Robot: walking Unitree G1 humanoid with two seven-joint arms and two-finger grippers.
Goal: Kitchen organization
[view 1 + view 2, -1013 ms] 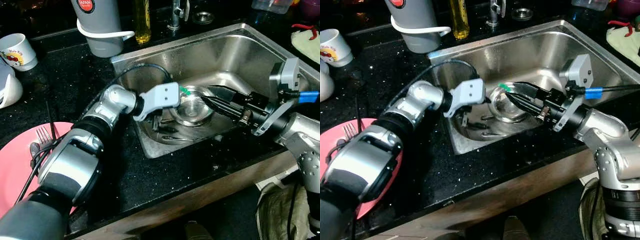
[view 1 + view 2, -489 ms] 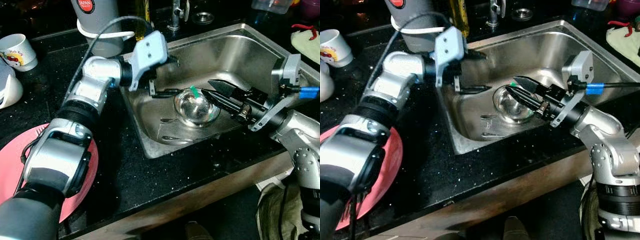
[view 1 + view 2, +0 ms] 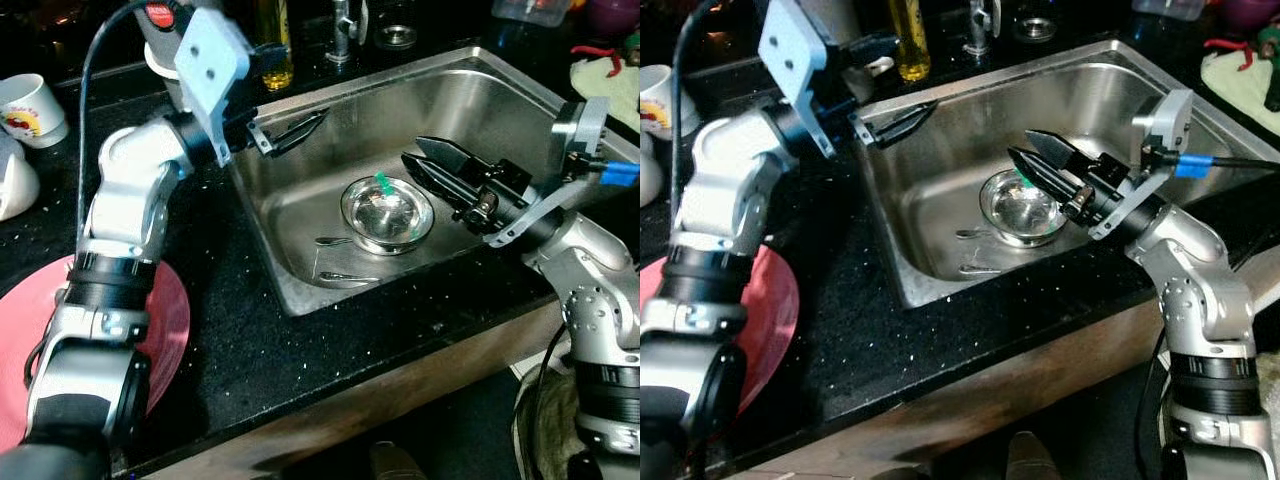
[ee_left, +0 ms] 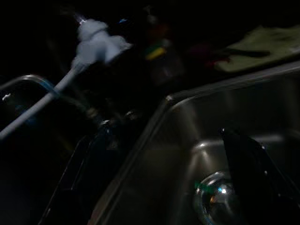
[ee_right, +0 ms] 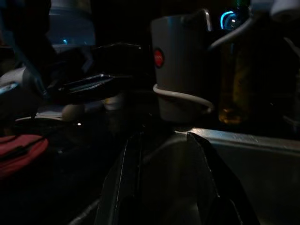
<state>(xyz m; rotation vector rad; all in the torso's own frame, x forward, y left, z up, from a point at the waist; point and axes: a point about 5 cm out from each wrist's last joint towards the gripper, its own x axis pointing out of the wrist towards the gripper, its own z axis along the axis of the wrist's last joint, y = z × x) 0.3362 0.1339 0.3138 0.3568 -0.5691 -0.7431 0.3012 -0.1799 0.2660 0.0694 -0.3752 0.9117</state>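
A small steel bowl (image 3: 387,212) with a green-tipped piece in it sits on the floor of the stainless sink (image 3: 500,100), two pieces of cutlery (image 3: 338,262) lying just beside it. The right hand (image 3: 425,160) hangs above the bowl, fingers apart and empty — the left hand (image 3: 290,128) is raised at the sink's far-left corner, fingers close together; whether it grips anything cannot be told. On the black bench (image 3: 260,330) lie a pink plate (image 3: 165,320) and a white mug (image 3: 30,100).

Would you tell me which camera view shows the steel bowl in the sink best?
The left eye view: the steel bowl sits whole and well lit. The right eye view has the right gripper overlapping its rim; the left wrist view catches a dim edge.
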